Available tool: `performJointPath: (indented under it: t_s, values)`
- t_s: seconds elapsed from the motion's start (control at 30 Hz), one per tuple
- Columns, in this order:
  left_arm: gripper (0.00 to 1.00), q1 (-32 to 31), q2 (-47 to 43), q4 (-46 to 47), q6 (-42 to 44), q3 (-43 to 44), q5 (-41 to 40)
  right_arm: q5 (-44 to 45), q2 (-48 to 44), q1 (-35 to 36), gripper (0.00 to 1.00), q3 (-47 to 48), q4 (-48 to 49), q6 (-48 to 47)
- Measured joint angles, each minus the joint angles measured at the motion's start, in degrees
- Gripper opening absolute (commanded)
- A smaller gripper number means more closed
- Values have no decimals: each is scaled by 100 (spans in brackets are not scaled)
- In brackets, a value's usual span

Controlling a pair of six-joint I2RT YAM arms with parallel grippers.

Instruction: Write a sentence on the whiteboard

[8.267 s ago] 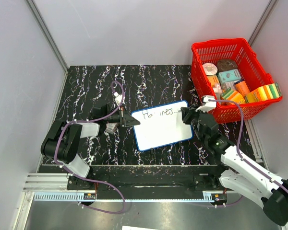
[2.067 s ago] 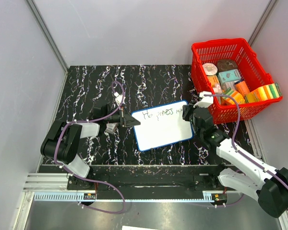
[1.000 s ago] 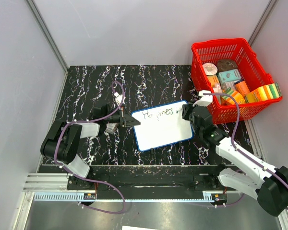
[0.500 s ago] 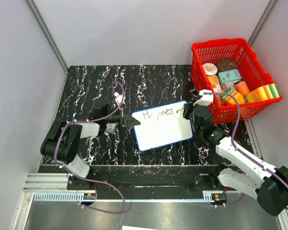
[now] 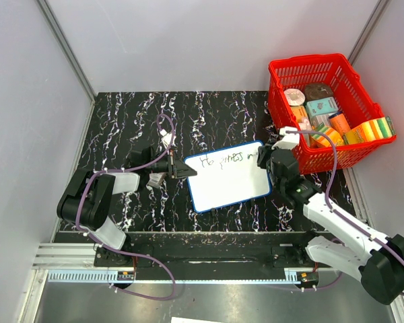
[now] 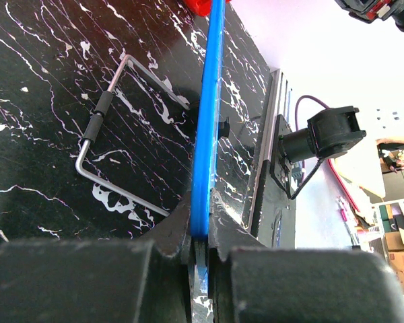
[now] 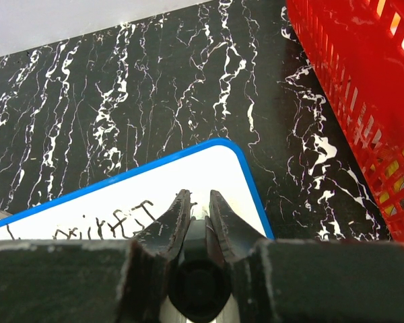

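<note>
The whiteboard (image 5: 229, 183) is held at a tilt above the black marble table, white with a blue rim (image 6: 205, 128). One line of the sentence (image 5: 219, 160) runs along its top edge, and its last letters (image 7: 114, 225) show in the right wrist view. My left gripper (image 5: 182, 169) (image 6: 200, 237) is shut on the board's left edge. My right gripper (image 5: 264, 160) (image 7: 199, 202) is shut on a dark marker (image 7: 200, 272). The marker's tip is at the board's top right corner, just right of the last letter.
A red basket (image 5: 308, 62) (image 7: 363, 81) full of packets stands right of the board, close to my right arm. A bent metal wire stand sticks out from the back of the board beside the left gripper. Grey walls close in the table on three sides.
Since the earliest frame the written line has grown to the right, and my right gripper has followed it to the board's top right corner. Over the last second only my right gripper moved a little.
</note>
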Motion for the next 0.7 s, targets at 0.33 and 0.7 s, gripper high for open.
performJointPath:
  t_s: [0.33,0.7]
  values:
    - [0,0,0,-4,-4,0,0,-146,-131,-15,0,-129,-96,79]
    - [0,0,0,0,35,0,0,-157,-739,-24,0,-164,-452,94]
